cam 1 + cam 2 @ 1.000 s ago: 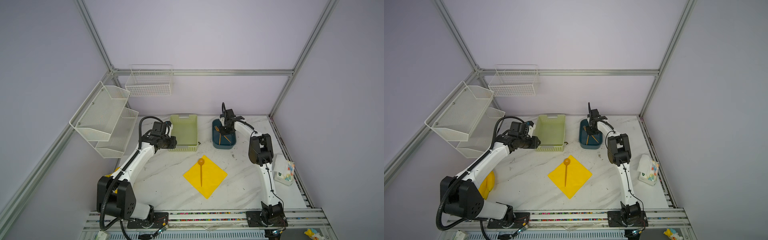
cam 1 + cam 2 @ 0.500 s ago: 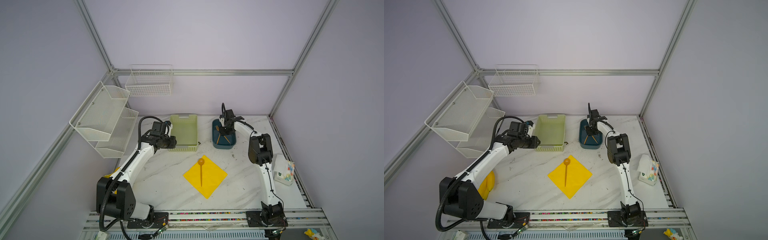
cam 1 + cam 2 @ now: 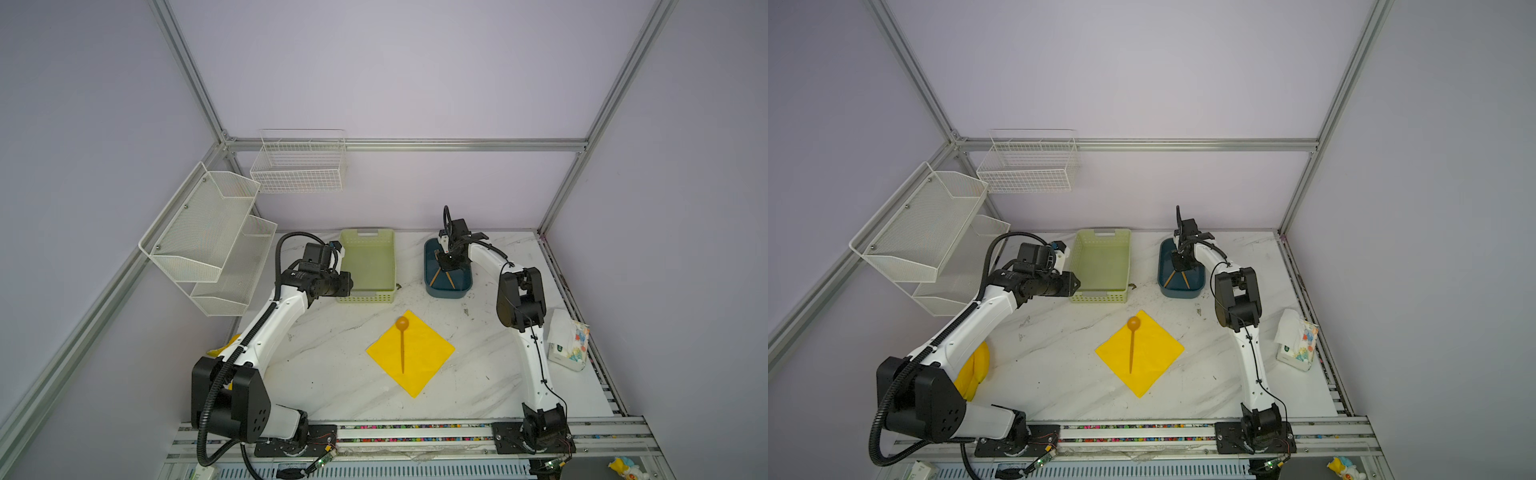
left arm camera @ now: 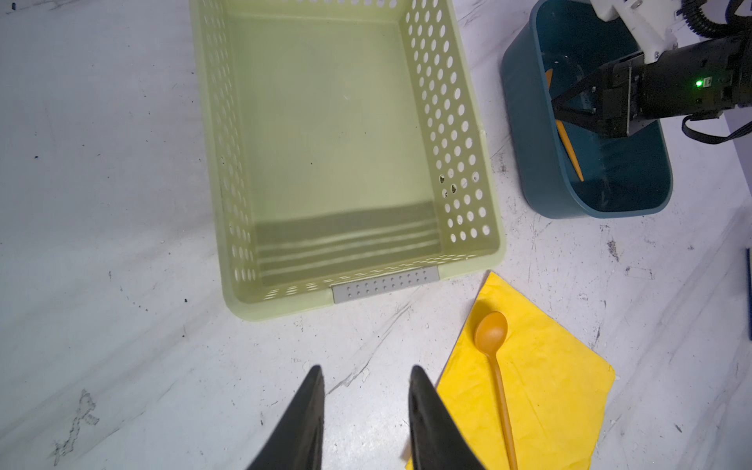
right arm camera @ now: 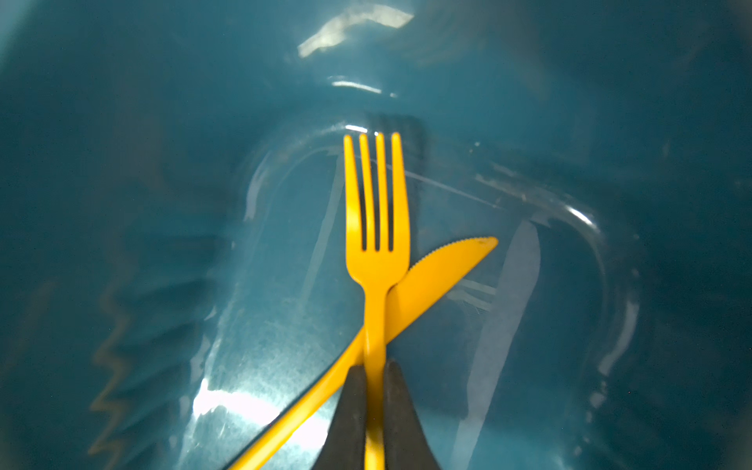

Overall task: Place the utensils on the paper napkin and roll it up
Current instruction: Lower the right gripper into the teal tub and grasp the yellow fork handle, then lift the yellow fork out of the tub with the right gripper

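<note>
Pinching fork (image 5: 376, 228) handle between near-closed fingers: right gripper (image 5: 375, 368), down inside teal tub (image 5: 122, 162); fork crosses over knife (image 5: 441, 266). Left gripper (image 4: 364, 370) partly spread, empty, over marble tabletop (image 4: 122, 203) beside green basket (image 4: 447, 122). Spoon (image 3: 402, 345) lies on yellow napkin (image 3: 428, 353).

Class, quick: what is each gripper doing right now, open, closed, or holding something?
Left gripper: open, holding nothing.
Right gripper: closed on the fork handle, down in the blue tub.
</note>
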`<state>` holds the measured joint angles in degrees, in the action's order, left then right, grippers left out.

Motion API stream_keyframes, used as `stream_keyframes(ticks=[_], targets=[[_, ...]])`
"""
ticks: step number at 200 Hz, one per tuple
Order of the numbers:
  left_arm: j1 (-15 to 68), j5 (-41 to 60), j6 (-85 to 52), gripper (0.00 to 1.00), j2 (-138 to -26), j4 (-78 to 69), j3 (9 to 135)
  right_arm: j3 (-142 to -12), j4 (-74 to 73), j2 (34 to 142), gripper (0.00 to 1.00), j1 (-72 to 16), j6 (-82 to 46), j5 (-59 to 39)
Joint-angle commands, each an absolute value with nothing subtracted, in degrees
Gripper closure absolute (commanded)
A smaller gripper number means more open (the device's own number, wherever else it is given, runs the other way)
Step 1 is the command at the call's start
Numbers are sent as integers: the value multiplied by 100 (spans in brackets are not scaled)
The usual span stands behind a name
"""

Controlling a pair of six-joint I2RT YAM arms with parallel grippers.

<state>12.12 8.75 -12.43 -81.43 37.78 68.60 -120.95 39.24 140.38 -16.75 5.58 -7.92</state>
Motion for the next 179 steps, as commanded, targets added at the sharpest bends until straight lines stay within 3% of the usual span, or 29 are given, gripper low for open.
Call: stream_keyframes(ticks=[1, 127, 179], targets=[[1178, 936, -1193, 66, -7928, 3630, 6652, -12031, 4059, 13687, 94, -1680, 598, -853], [1191, 958, -1195, 65, -7675, 3543, 6520, -12026, 4441, 12863, 94, -1936, 176, -519], [1187, 940, -1307, 65, -7480, 3472, 6425, -11236, 4236, 11970, 94, -2250, -313, -359]])
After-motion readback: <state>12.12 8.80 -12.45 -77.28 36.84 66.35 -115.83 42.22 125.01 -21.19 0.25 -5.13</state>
